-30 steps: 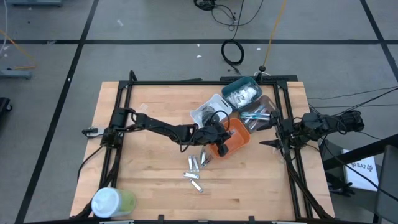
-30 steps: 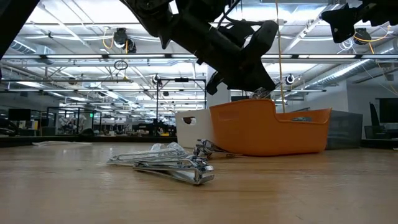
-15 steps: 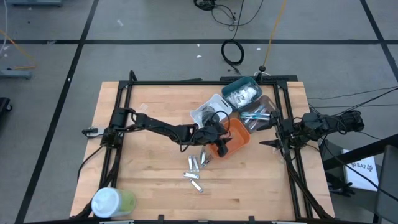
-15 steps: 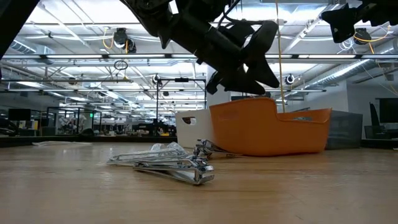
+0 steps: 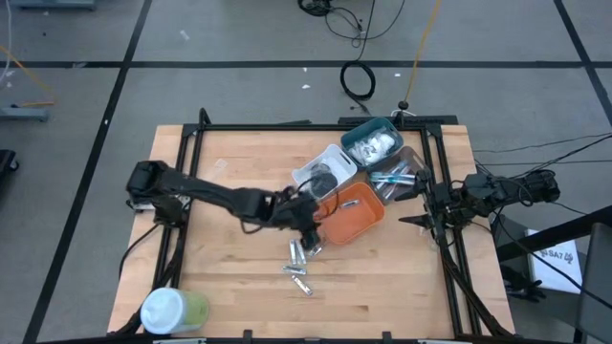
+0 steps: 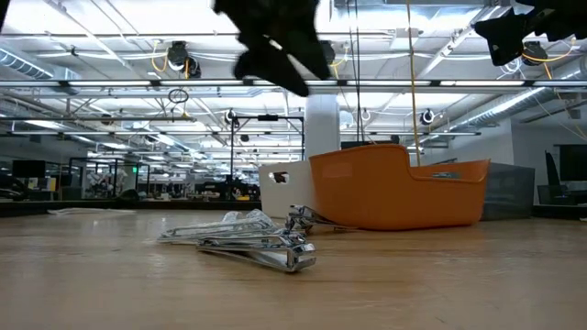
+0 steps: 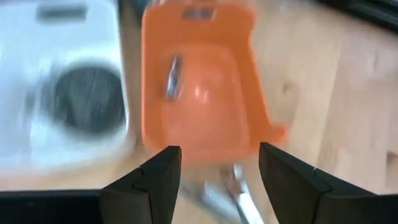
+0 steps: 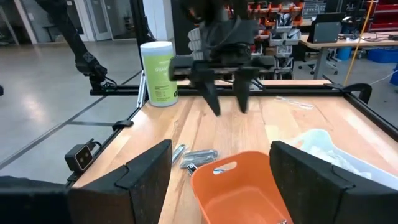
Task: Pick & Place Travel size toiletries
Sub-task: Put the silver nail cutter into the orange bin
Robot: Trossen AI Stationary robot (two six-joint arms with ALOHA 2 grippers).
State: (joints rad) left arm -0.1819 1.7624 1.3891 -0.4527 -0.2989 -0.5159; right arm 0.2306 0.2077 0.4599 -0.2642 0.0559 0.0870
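Several small silver toiletries (image 5: 298, 260) lie in a loose heap on the wooden table, just to the near side of the orange bin (image 5: 354, 212); the low view shows them too (image 6: 261, 246). One silver piece (image 7: 173, 77) lies inside the orange bin. A dark round disc (image 5: 323, 180) sits in the white bin (image 5: 308, 172). My left gripper (image 5: 313, 222) hangs open and empty above the table by the orange bin's left end, over the heap (image 7: 217, 155). My right gripper (image 5: 413, 219) waits open at the table's right edge (image 8: 221, 149).
A teal bin (image 5: 373, 143) with white packets and a dark bin (image 5: 400, 180) with sticks stand behind the orange one. A large white-and-green cylinder (image 5: 172, 311) stands at the near left corner. Bare wood stretches between the cylinder and the heap.
My left gripper has opened over the orange bin and let go of a silver piece, which now lies in the bin. It has then risen and drawn back toward the table's left, off the bin. The right arm has kept still.
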